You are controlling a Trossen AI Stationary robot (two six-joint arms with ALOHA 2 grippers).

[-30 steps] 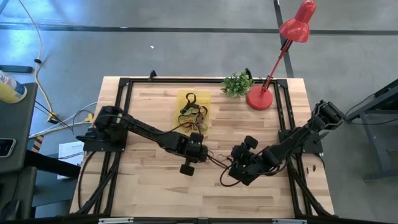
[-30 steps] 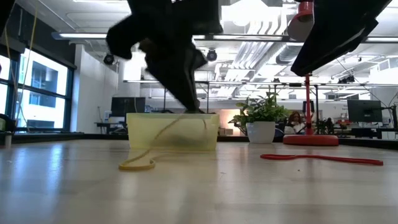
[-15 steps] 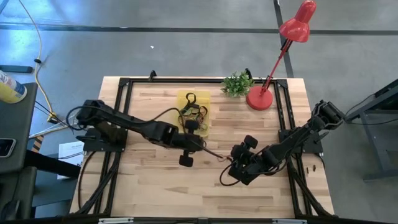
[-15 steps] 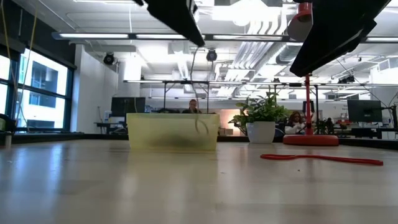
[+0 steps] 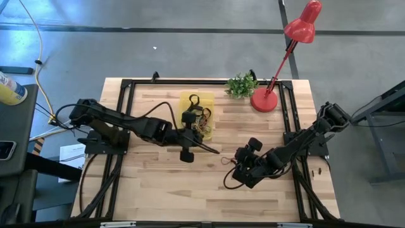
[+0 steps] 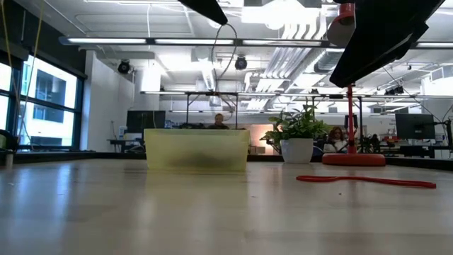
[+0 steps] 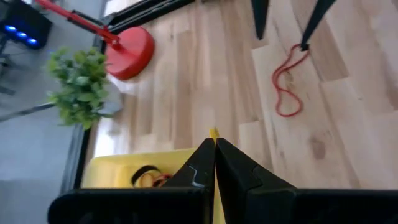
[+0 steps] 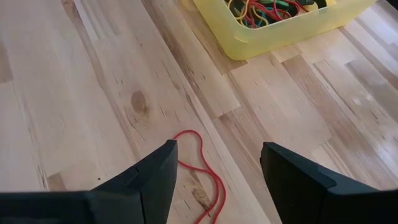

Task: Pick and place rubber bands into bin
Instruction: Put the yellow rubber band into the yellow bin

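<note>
My left gripper [image 5: 217, 151] [image 7: 214, 142] hovers high, just off the near right corner of the yellow bin [image 5: 185, 99] [image 6: 195, 150] [image 7: 118, 168], and is shut on a tan rubber band [image 7: 213, 132]. Several coloured bands lie in the bin [image 8: 261, 43]. A red rubber band [image 5: 227, 161] [image 6: 368, 180] [image 8: 202, 165] lies flat on the wood. My right gripper [image 5: 230, 171] [image 8: 217, 146] hangs open above it, its fingers standing either side of the band without touching. My left gripper pinches the tan band between its shut fingers, and a short yellow bit [image 7: 213, 132] shows at their tips. The fingers point toward the table's right. In the low view a thin strand [image 6: 234, 53] curves down from the gripper, lifted clear of the table.
A red lamp base [image 5: 264, 100] and a small potted plant [image 5: 242, 84] stand at the far edge, right of the bin. Black frame rails [image 5: 123, 126] run along the table's sides. Bare wood lies on the near half. People sit in the room behind [image 6: 337, 138].
My left gripper has risen from just above the table and drawn back toward the bin. The tan band, which lay on the wood in front of the bin with one strand rising, is now lifted clear. The red band has stayed put.
</note>
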